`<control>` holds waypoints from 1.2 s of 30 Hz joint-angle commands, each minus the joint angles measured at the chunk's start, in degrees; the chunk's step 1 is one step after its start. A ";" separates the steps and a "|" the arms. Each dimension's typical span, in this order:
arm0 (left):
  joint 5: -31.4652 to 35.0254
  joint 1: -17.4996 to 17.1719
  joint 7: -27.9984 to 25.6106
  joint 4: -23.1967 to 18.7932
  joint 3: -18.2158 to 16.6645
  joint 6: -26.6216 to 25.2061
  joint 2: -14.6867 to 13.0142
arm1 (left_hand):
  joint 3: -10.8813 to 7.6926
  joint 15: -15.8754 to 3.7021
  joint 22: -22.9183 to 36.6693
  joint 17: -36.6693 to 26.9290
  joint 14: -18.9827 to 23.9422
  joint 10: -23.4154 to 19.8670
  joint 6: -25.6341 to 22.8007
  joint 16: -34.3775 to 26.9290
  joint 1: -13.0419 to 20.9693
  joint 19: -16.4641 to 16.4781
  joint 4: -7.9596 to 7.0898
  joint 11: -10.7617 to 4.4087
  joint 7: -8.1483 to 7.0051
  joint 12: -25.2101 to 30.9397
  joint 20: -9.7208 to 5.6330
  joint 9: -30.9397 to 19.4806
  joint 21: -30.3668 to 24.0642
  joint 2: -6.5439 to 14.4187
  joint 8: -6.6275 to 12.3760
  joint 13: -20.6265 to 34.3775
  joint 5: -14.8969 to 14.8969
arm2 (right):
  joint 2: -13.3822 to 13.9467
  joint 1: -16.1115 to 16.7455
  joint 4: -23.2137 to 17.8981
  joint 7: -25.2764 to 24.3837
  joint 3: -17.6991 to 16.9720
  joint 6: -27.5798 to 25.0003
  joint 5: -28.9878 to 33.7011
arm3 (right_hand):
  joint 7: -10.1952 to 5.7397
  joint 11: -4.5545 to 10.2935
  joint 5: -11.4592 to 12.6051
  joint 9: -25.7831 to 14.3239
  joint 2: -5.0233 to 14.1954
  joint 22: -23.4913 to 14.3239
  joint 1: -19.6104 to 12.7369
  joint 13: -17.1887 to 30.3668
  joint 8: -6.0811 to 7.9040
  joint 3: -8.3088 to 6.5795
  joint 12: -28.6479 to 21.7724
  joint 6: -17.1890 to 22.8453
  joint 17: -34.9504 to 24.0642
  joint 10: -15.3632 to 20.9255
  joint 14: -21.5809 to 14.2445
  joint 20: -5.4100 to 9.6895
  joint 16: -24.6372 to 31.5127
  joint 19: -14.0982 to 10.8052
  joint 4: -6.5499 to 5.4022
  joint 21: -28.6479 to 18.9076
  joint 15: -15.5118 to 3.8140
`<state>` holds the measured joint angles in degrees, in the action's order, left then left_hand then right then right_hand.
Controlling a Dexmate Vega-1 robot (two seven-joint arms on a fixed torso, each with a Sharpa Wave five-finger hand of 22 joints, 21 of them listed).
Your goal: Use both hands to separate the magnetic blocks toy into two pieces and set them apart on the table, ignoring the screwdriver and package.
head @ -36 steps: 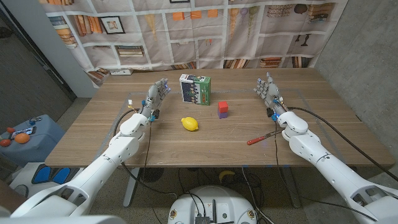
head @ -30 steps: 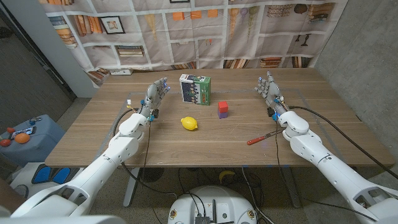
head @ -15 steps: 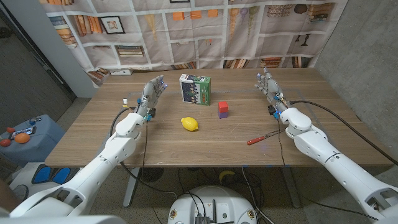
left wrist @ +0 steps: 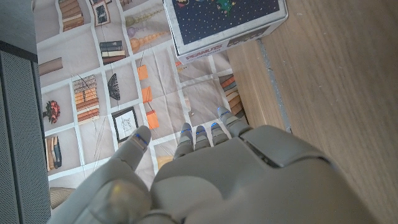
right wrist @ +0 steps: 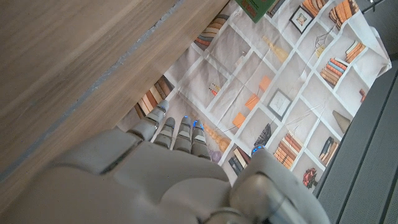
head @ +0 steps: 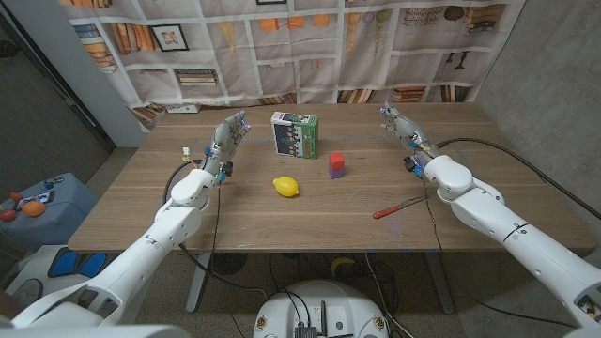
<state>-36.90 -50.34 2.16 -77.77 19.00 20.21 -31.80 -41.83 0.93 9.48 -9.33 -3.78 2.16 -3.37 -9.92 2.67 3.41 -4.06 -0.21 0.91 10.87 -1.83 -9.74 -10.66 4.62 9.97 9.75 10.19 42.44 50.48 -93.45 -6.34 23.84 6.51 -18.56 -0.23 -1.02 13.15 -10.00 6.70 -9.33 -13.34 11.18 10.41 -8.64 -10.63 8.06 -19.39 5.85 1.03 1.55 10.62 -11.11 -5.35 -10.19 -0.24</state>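
Looking at the magnetic blocks toy, it sits just right of centre frame on the desk, red cube stacked on purple. I'd guess it's light, hard and a bit slick, so I'd pinch each cube by its side faces. Left hand and right hand both hover released, fingers spread, holding nothing.

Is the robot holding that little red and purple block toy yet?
No, the block toy sits alone mid-table, with both hands far apart from it.
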 commanded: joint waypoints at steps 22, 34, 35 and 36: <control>-0.68 -4.39 -3.40 -6.22 -2.17 -2.65 -2.69 | -0.20 -0.34 0.31 -0.11 0.84 -0.66 -0.81 -0.26 0.10 0.66 1.05 -0.50 -0.13 0.30 0.32 -0.25 -0.45 3.91 0.48 0.19 0.35 | 13.27 -4.12 -17.06 7.63 6.76 -20.73 24.08 | -1.90 0.35 -0.88 -0.26 -1.80 -0.16 -4.25 -0.17 -0.24 -1.34 0.12 -2.26 2.83 -2.24 2.48 -0.62 -0.06 3.03 5.42 0.15 0.68; -0.27 -5.03 -5.24 -6.45 -2.72 -2.39 -2.38 | -0.29 -0.37 0.31 -0.11 1.18 -1.34 -1.29 -0.27 0.25 0.72 1.46 -0.72 -0.26 0.43 0.34 -0.25 -0.44 4.14 0.61 0.19 0.36 | 14.50 -7.57 -20.98 14.04 9.97 -27.06 31.16 | -3.38 0.68 -2.27 -0.49 -3.27 -0.21 -8.62 0.00 0.10 -2.75 -0.01 -5.66 4.79 -5.70 4.96 -5.72 0.26 4.61 10.33 -0.20 4.23; -0.15 -5.18 -5.56 -6.39 -2.81 -2.03 -2.18 | -0.30 -0.41 0.31 -0.12 1.19 -1.44 -1.31 -0.27 0.25 0.75 1.47 -0.71 -0.22 0.46 0.36 -0.25 -0.44 4.17 0.61 0.19 0.36 | 14.63 -7.86 -21.26 14.65 10.17 -27.13 31.59 | -3.67 0.58 -2.33 -0.50 -3.29 -0.22 -8.82 0.02 0.09 -2.84 0.02 -5.84 4.85 -5.95 5.03 -6.12 0.30 4.71 10.55 -0.19 4.32; -0.12 -5.28 -5.69 -6.39 -2.87 -1.91 -2.12 | -0.31 -0.42 0.31 -0.12 1.20 -1.46 -1.33 -0.27 0.25 0.75 1.48 -0.71 -0.23 0.46 0.37 -0.25 -0.44 4.18 0.61 0.19 0.36 | 14.67 -8.12 -21.65 15.35 10.35 -27.81 31.99 | -3.83 0.49 -2.36 -0.51 -3.30 -0.23 -8.94 0.03 0.14 -2.89 0.02 -5.83 4.90 -6.08 5.15 -6.41 0.30 4.74 10.69 -0.20 4.41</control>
<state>-37.49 -54.84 -1.97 -84.05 16.70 17.57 -34.39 -41.98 0.41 9.47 -9.34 -2.85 1.23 -4.00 -9.98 2.67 3.71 -2.81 -0.72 0.72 10.87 -1.53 -9.73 -10.66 4.62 10.19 9.74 10.18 55.64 45.37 -111.31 3.21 31.43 -15.28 6.94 -3.71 -0.30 11.01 -10.28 3.49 -9.41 -21.15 11.07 10.15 -11.22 -10.36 2.70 -14.62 0.59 5.91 -3.69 10.62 -6.35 4.64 -10.19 3.35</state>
